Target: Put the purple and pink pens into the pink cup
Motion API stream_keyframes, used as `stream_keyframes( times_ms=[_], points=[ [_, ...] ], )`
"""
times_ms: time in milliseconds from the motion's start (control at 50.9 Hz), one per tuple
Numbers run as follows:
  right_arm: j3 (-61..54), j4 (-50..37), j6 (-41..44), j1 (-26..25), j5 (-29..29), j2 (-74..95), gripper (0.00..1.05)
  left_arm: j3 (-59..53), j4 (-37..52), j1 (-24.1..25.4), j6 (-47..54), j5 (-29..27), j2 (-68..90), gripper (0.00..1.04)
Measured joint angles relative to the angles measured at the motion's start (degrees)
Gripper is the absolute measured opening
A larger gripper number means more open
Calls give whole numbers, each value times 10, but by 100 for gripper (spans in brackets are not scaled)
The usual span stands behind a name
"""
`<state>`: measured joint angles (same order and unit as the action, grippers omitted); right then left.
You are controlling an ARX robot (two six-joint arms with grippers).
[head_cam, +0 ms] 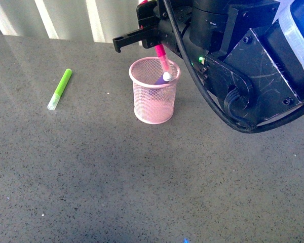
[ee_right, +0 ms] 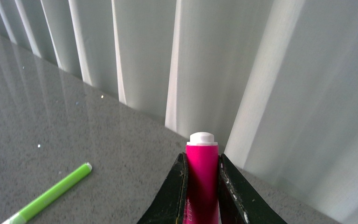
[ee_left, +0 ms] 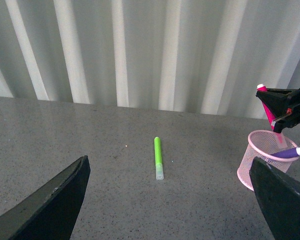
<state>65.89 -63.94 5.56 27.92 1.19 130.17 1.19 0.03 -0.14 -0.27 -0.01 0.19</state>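
Front view, left to right: a lime green marker (head_cam: 60, 89) lies flat on the bench (head_cam: 91, 177), well apart from the pink cup (head_cam: 154, 91), and is not part of the task. The purple pen (head_cam: 162, 79) is already in the cup, leaning with its tip at the right rim. The pink pen (head_cam: 161, 57) is clamped between the jaws of the right gripper (head_cam: 153, 31), tilted, lower end just inside the cup mouth, beside the purple pen. Left gripper (ee_left: 167, 200): jaws spread wide, nothing held, parked near the bench left of the cup. Release is judged best after the pen is lowered further and straightened, so it isn't tipped out over the rim or jammed against the purple pen. Cup is light mesh; side contact should be avoided.
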Motion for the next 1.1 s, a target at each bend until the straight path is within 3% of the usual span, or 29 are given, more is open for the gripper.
stream_keyframes(
  times_ms=[118, 373, 569, 765, 981, 1099],
  points=[
    [-5, 3, -8, -2, 3, 0, 14, 0, 0, 0, 0, 0, 0, 98],
    [-34, 8, -30, 9, -13, -12, 67, 0, 0, 0, 0, 0, 0, 98],
    [-76, 65, -58, 10, -74, -106, 99, 0, 0, 0, 0, 0, 0, 98],
    [-173, 252, -130, -27, -181, -311, 98, 0, 0, 0, 0, 0, 0, 98],
    [-344, 517, -175, -83, -211, -662, 98, 0, 0, 0, 0, 0, 0, 98],
    [-351, 530, -176, -83, -208, -744, 98, 0, 0, 0, 0, 0, 0, 98]
  ],
)
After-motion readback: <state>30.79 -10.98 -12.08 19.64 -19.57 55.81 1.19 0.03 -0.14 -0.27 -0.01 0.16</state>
